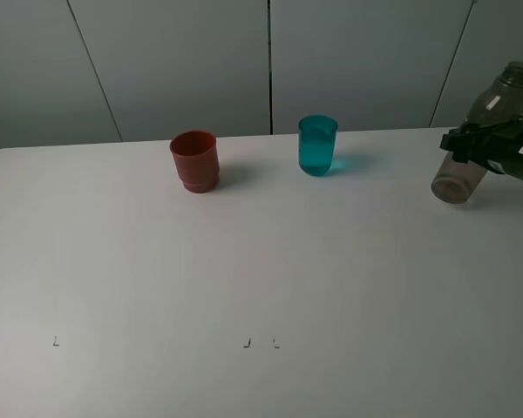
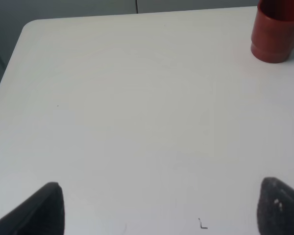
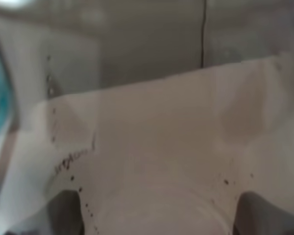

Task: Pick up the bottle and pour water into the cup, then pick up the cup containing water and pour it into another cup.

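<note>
At right table (image 1: 261,287) edge: bottle (image 1: 456,181) is clamped tilted in right gripper (image 1: 475,144) | teal cup (image 1: 317,145), water inside, is set mid-rear, red cup (image 1: 194,161) well apart | left gripper (image 2: 159,210) is spread, empty

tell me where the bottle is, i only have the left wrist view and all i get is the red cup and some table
Observer: The bottle is at the far right of the high view, gripped by the right gripper and tilted, neck uppermost.
Operator: ok and the teal cup
Observer: The teal cup stands upright to the right of the red cup, apart from it, between it and the bottle.
Operator: is the bottle over the teal cup
Observer: No, it is well off to that cup's right, with a stretch of table between them.
</note>
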Controlling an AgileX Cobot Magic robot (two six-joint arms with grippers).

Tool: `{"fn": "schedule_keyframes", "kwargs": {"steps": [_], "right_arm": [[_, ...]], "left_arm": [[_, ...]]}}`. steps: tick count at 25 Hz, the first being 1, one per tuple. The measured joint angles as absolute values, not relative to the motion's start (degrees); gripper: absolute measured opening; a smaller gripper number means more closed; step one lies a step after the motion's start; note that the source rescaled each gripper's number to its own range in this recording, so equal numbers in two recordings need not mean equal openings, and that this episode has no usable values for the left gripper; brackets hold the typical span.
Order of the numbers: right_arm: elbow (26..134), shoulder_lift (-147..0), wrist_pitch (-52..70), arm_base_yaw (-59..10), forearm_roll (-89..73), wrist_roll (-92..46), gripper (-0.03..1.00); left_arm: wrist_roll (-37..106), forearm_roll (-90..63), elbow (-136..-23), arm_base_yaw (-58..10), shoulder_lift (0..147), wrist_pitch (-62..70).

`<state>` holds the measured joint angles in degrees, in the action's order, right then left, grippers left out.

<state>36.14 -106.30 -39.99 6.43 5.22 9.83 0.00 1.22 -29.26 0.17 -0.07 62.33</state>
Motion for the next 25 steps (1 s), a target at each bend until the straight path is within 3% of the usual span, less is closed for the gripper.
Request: {"fn": "schedule_keyframes", "kwargs": {"steps": [25], "right_arm": [[37.49,-108.99,-39.65,6.43,12.45,6.57,0.0]], "left_arm": [[0.0,1.22,-29.26,0.17,-0.07,62.33]]}}
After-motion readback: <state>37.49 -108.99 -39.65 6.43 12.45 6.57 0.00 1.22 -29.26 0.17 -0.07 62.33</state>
